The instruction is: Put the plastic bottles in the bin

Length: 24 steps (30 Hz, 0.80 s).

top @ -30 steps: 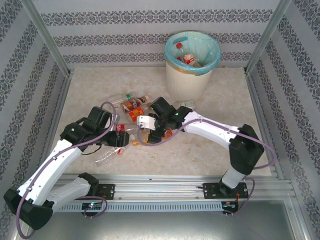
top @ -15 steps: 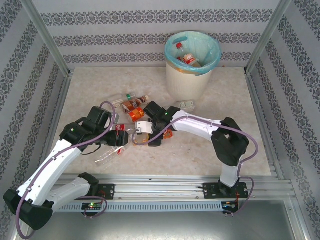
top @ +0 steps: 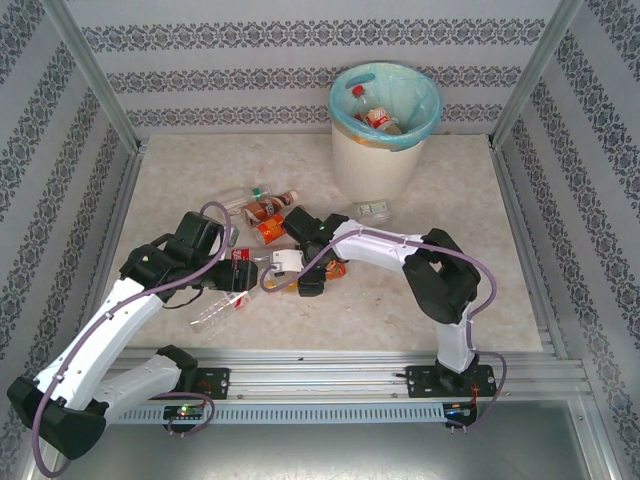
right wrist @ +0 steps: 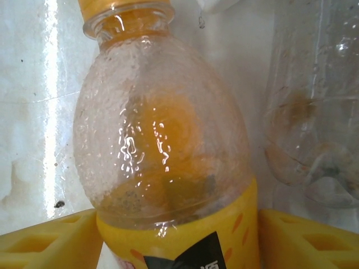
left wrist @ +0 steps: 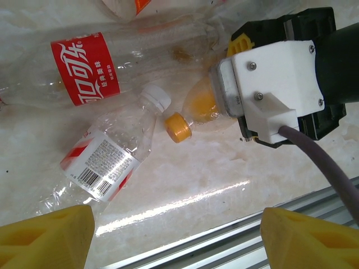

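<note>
My left hand [left wrist: 179, 241] hovers over the table [top: 190, 175] with its fingers wide apart, gripping nothing. Below it lie a red-labelled bottle [left wrist: 84, 64], a white-capped bottle [left wrist: 109, 159] and, just beside that cap, an orange-capped bottle [left wrist: 193, 112]. My right hand [right wrist: 178, 238] straddles the orange-capped bottle's body, one finger on each side; I cannot tell whether they pinch it. Further right, at the back of the table, stands the bin [top: 372, 165] with bottles [top: 376, 117] inside.
</note>
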Tool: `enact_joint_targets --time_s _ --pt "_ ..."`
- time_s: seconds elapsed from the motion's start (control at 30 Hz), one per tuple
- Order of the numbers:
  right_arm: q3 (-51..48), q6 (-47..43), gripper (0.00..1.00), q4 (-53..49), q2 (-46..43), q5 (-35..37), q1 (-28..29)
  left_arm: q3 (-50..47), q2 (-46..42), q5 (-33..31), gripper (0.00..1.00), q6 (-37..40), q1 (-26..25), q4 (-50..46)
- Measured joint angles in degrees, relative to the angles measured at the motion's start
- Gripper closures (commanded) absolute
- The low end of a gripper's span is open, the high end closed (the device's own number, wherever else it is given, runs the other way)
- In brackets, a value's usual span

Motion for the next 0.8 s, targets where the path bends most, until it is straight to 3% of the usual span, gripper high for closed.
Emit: enact_joint_targets --time_s 0.33,0.8 --pt "0.09 -1.18 0.33 -0.39 0.0 -0.02 0.0 0.72 -0.04 1.33 0.22 -0.81 0.0 2.03" --pt "0.28 -1.18 0.27 -1.03 1.51 -0.17 0.0 0.31 -0.04 1.2 0.21 -1.27 0.0 3.72"
